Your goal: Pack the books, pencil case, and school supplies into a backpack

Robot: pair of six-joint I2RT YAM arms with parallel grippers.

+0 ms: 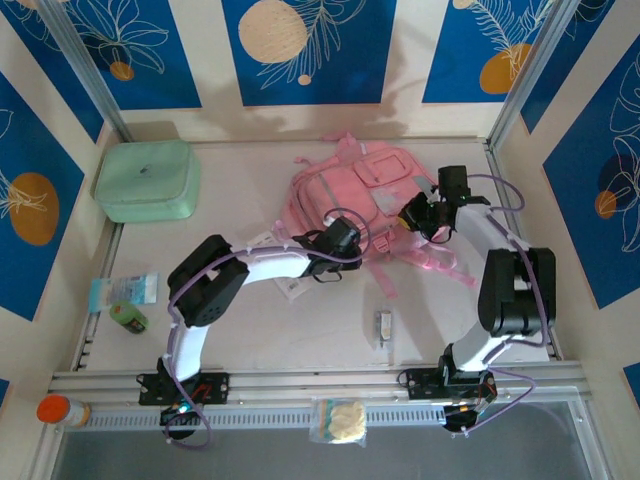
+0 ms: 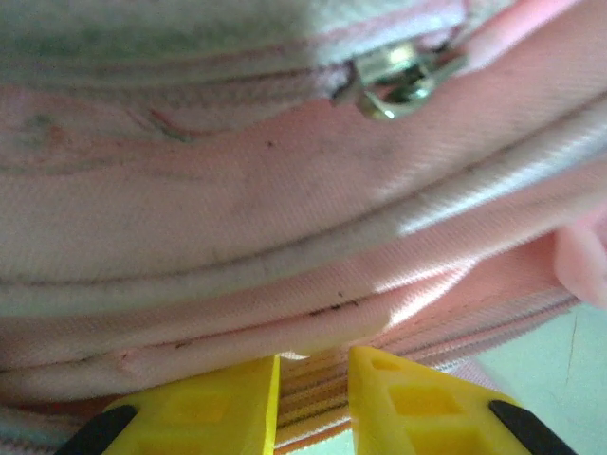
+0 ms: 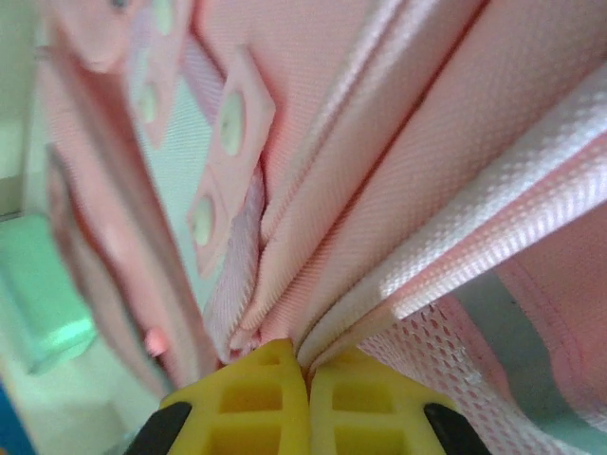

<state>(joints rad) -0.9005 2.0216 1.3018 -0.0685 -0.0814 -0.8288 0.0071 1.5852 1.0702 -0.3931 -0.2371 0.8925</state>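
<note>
The pink backpack (image 1: pixel 350 185) lies flat toward the back of the table (image 1: pixel 290 345), its straps trailing off its near right corner. The left gripper (image 2: pixel 313 365) is at the backpack's near left edge. Its yellow fingers (image 2: pixel 204 412) stand close together with a narrow gap, and a ribbed strip of the bag's edge sits in that gap. A metal zip pull (image 2: pixel 398 76) shows on a seam further up the fabric. The right gripper (image 3: pixel 303 355) is at the backpack's right side, its fingers pinched almost shut on a fold of pink webbing, with mesh fabric just to the right of them. In front of the backpack, well apart from it on bare table, lies a tiny grey-white oblong item (image 1: pixel 383 327). A pale flat thing (image 1: pixel 293 287) pokes out from under the left arm just in front of the bag's near left corner; what it is cannot be told. Far to the backpack's left sits a mint-green zip case (image 1: pixel 147 180), and nearer the front on that side a teal packet (image 1: pixel 122 290).
</note>
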